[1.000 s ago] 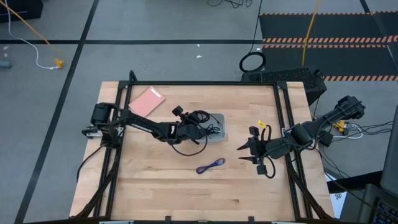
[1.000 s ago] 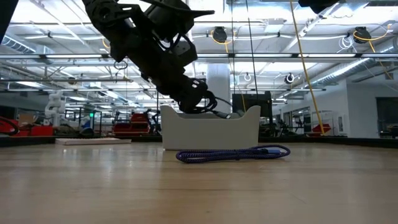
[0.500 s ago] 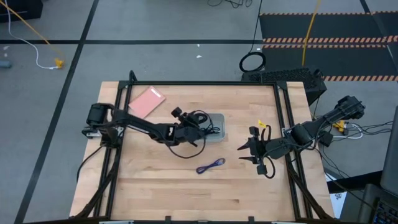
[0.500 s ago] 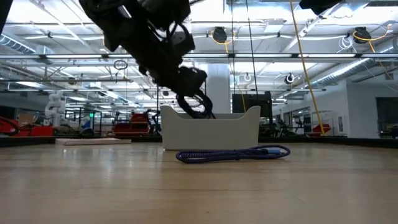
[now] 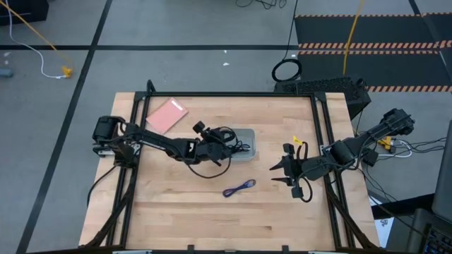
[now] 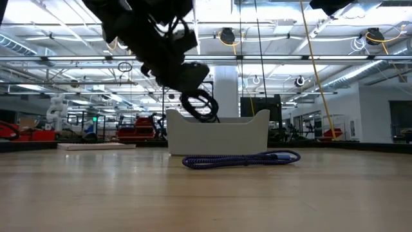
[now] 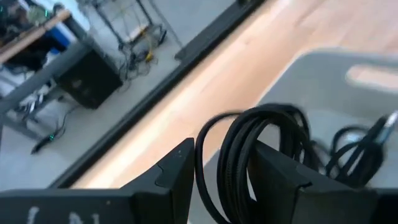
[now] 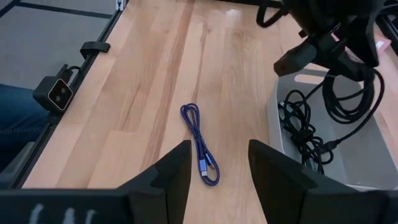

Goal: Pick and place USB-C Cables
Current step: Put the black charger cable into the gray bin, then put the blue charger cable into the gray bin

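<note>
My left gripper is over the left end of the grey tray, part open around a dark coiled cable. A thin black cable with a silver plug lies inside the tray. The purple-blue cable lies stretched on the bare wood near the tray. My right gripper waits open at the table's right side, pointing toward the purple-blue cable. My left gripper has the dark cable's bundled loops between its two fingers, several strands together. The fingers come from above and the left, slanting down. The coil hangs below them over the tray's left end; whether its lowest loop touches the tray I cannot tell.
A flat pink pad lies at the table's far left corner. A thick black cable ring lies on the floor beyond the table. Black frame rails run along the table's sides. Bare wood spreads across the near half.
My left gripper has risen from the tray and drawn back a little toward the table's left, opening partway. The dark coil has come up with it out of the tray and now hangs below the fingers at rim height.
</note>
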